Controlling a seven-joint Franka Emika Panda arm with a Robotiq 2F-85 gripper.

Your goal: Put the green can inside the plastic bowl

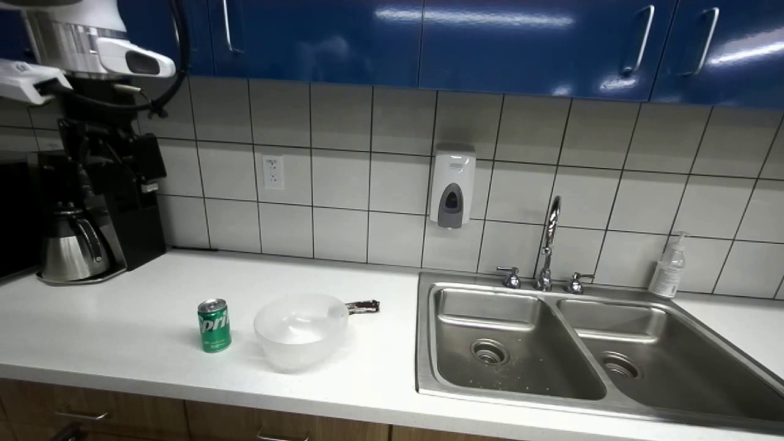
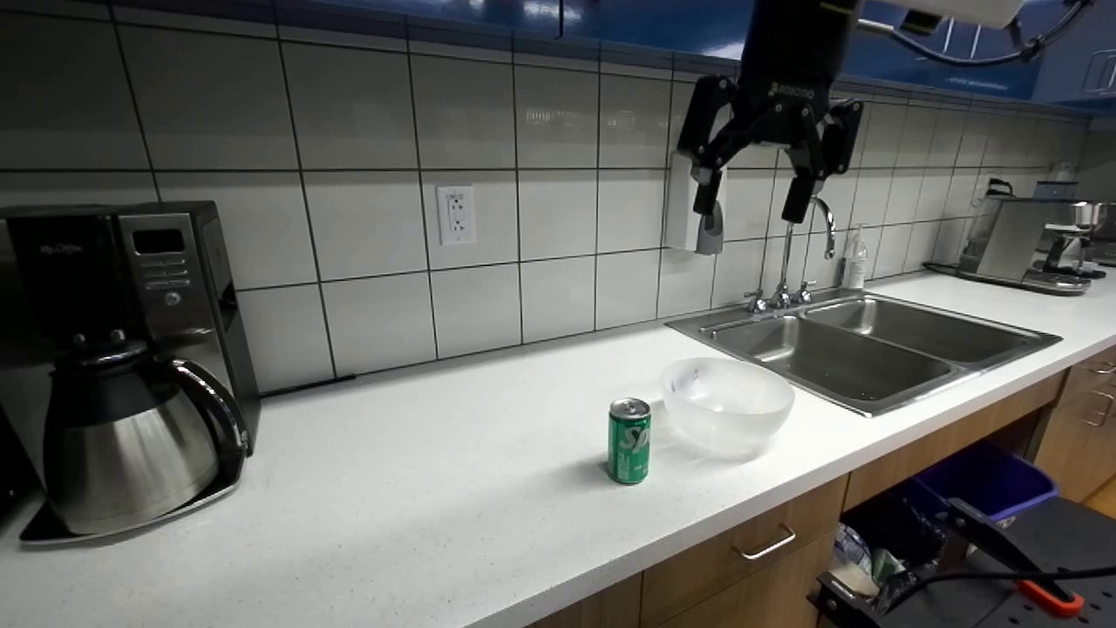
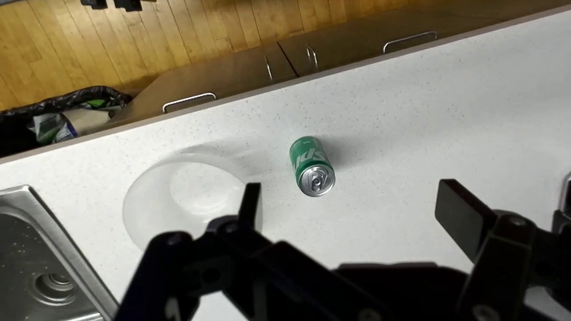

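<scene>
The green can [image 1: 214,326] stands upright on the white counter, beside the plastic bowl and apart from it. The can also shows in an exterior view [image 2: 629,441] and in the wrist view [image 3: 312,167], silver top toward the camera. The translucent plastic bowl [image 1: 300,331] sits upright on the counter; it shows also in an exterior view [image 2: 731,410] and in the wrist view [image 3: 151,200], partly covered by a finger. My gripper [image 2: 751,202] is open and empty, high above the counter. In the wrist view its fingers [image 3: 350,191] are wide apart, with the can beyond them.
A small dark-and-silver object [image 1: 364,307] lies behind the bowl, partly hidden by it. A double steel sink [image 1: 429,343] lies on the bowl's far side from the can. A coffee maker with a steel carafe [image 2: 131,445] stands at the counter's end. Blue cabinets [image 1: 318,43] hang above.
</scene>
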